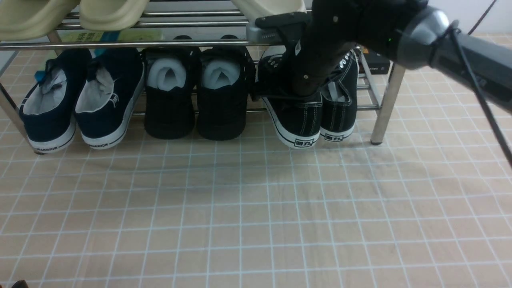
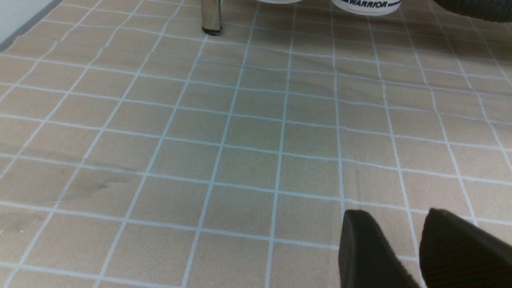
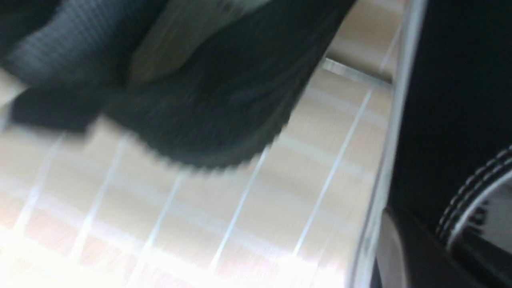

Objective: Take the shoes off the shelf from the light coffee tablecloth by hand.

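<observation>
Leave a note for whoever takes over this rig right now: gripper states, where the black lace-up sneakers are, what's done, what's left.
Right gripper: shut, down at the mouth of the pair's left sneaker. Whether it pinches the canvas is hidden.
Left gripper: open, empty, over the tablecloth.
Shoes: both on the lower tier of the shelf, at its right end, heels toward the robot.
Done: reach in and close.
Left: lift the pair out and set it on the tablecloth.

Right arm [image 1: 476,60] black, grey joint [image 1: 424,36], black cable [image 1: 496,128]; left gripper [image 2: 396,218] jaws black, ribbed.
</observation>
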Tool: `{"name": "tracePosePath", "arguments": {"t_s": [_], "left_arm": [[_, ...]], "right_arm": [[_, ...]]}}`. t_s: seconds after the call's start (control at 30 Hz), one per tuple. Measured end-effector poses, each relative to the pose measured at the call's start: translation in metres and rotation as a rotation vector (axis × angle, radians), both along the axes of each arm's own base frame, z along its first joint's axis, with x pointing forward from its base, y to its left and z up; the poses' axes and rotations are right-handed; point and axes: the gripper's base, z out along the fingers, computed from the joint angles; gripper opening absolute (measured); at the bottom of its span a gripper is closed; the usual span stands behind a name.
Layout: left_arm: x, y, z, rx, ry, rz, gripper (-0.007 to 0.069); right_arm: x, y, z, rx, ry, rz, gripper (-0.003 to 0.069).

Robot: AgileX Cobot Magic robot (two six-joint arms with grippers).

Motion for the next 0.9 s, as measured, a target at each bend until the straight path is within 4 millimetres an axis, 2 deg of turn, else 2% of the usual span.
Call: {"name": "tracePosePath", "arguments": {"t_s": [0.03, 0.07, 0.1, 0.2, 0.4, 0.57, 0.67, 0.7, 0.73, 0.8, 0.83, 0.87, 0.9], "left_arm": [[0.0, 0.0, 0.0, 0.0, 0.0, 0.0, 0.0242], [0.0, 0.0, 0.0, 0.0, 0.0, 0.0, 0.0242], [0.0, 0.0, 0.0, 0.0, 0.0, 0.0, 0.0242], [0.0, 0.0, 0.0, 0.0, 0.0, 0.0, 0.0242], [0.0, 0.0, 0.0, 0.0, 0.0, 0.0, 0.0242], [0.0, 0.0, 0.0, 0.0, 0.0, 0.0, 0.0242], [0.0, 0.0, 0.0, 0.0, 0.0, 0.0, 0.0242], [0.0, 0.0, 0.0, 0.0, 0.0, 0.0, 0.0242], [0.0, 0.0, 0.0, 0.0, 0.0, 0.0, 0.0242], [0.0, 0.0, 0.0, 0.0, 0.0, 0.0, 0.0242], [0.0, 0.0, 0.0, 0.0, 0.0, 0.0, 0.0242], [0.0, 0.0, 0.0, 0.0, 0.0, 0.0, 0.0242], [0.0, 0.0, 0.0, 0.0, 0.0, 0.0, 0.0242]], "right_arm": [[-0.012, -0.003, 0.021, 0.035, 0.026, 0.012, 0.0], [-0.02, -0.005, 0.033, 0.054, 0.039, 0.021, 0.0], [-0.022, -0.005, 0.035, 0.054, 0.046, 0.023, 0.0], [-0.046, -0.014, 0.074, 0.097, 0.035, 0.062, 0.0], [-0.073, -0.027, 0.11, 0.13, 0.022, 0.099, 0.0001], [-0.096, -0.035, 0.13, 0.155, -0.017, 0.147, 0.0006], [-0.125, -0.035, 0.142, 0.165, -0.029, 0.193, 0.0006], [-0.128, -0.034, 0.143, 0.166, -0.028, 0.202, 0.0006], [-0.145, -0.032, 0.146, 0.169, -0.028, 0.234, 0.0006], [-0.168, -0.029, 0.144, 0.16, -0.006, 0.283, 0.0006], [-0.17, -0.029, 0.143, 0.158, -0.003, 0.288, 0.0006], [-0.185, -0.021, 0.132, 0.142, 0.04, 0.333, 0.0006], [-0.185, -0.021, 0.13, 0.139, 0.046, 0.333, 0.0006]]}}
